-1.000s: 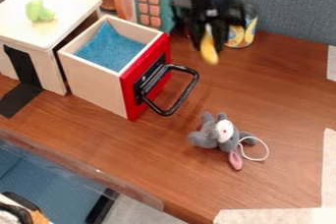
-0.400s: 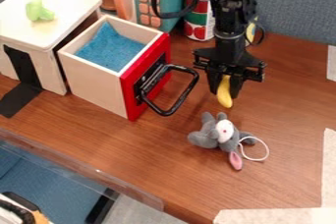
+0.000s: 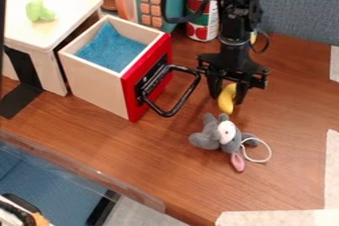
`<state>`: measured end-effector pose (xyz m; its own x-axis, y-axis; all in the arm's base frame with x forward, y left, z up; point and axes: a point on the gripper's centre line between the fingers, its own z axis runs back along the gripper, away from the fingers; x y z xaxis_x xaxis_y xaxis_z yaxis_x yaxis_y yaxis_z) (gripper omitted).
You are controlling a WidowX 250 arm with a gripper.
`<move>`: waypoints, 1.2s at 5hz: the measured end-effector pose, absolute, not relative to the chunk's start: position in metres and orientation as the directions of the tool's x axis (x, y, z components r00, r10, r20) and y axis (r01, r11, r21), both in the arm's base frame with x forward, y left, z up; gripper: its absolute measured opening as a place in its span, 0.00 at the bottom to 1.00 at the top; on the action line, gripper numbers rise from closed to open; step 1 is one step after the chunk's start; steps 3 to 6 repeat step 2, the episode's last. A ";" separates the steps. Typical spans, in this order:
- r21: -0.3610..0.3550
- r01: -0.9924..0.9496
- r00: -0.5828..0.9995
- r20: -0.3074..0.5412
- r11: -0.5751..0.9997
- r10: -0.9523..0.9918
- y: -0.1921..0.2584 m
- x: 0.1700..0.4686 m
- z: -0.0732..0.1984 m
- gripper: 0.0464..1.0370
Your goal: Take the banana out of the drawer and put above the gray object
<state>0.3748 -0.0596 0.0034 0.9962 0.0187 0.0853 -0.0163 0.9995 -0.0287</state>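
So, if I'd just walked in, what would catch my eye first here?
Probably the bright yellow banana at the black robot hand, right of the picture's centre, just beyond a gray plush mouse with a white string loop. Next would be the open drawer's red front, with its big black handle, left of centre. Behind that drawer, a teal toy with orange buttons stands out near the back.

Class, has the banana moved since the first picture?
Yes: the banana has moved down the view, toward the gray mouse toy, which lies where it was.
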 end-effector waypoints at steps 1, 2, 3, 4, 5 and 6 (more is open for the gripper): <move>-0.008 -0.008 0.997 0.075 1.000 0.009 -0.062 0.371 0.009 0.96; -0.046 -0.004 0.990 0.140 0.999 0.011 -0.063 0.370 0.049 0.97; -0.046 -0.004 0.990 0.140 0.999 0.011 -0.063 0.370 0.049 0.97; -0.046 -0.004 0.990 0.140 0.999 0.011 -0.063 0.370 0.049 0.97; -0.046 -0.004 0.990 0.140 0.999 0.011 -0.063 0.370 0.049 0.97; -0.046 -0.004 0.990 0.140 0.999 0.011 -0.063 0.370 0.049 0.97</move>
